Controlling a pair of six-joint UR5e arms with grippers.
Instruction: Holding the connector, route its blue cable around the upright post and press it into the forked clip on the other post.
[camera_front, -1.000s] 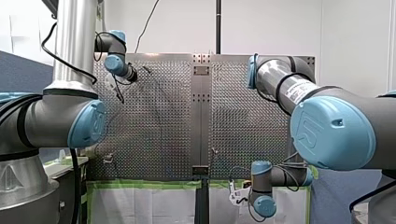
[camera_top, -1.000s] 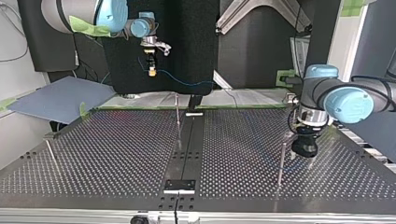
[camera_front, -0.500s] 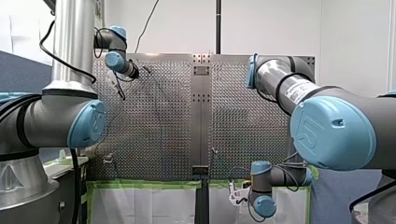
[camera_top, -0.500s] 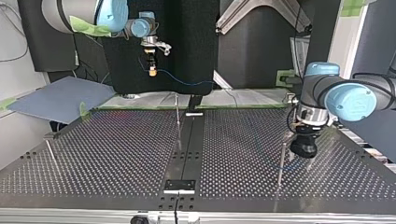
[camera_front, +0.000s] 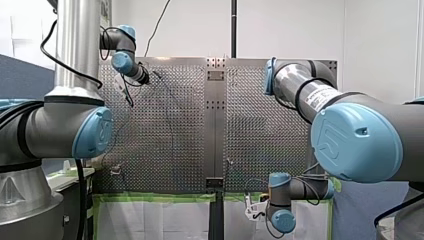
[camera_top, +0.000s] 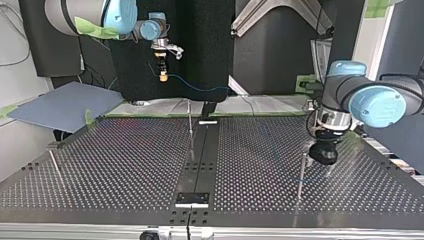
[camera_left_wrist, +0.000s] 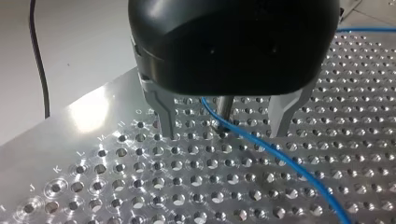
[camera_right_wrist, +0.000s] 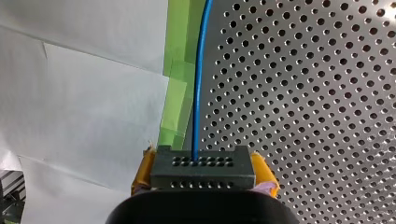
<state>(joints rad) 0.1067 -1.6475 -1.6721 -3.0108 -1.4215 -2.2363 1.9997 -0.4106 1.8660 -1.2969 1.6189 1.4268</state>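
**Limp cable, stiff connector**

My right claw (camera_right_wrist: 203, 173) clamps the rigid black connector (camera_right_wrist: 201, 164), the sensible handhold. Its thin blue cable (camera_right_wrist: 200, 79), probably light and floppy, crosses the counter (camera_left_wrist: 116, 196) past the post (camera_left_wrist: 225, 105) between my left claw's (camera_left_wrist: 226, 124) spread fingers.

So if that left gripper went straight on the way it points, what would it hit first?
Likely the blue cable at the post between the open fingers of the left gripper, then the perforated table; depth is unclear.

My left hand (camera_front: 144, 79) over the table's (camera_front: 260, 125) far corner — right arm (camera_front: 299, 189) low.
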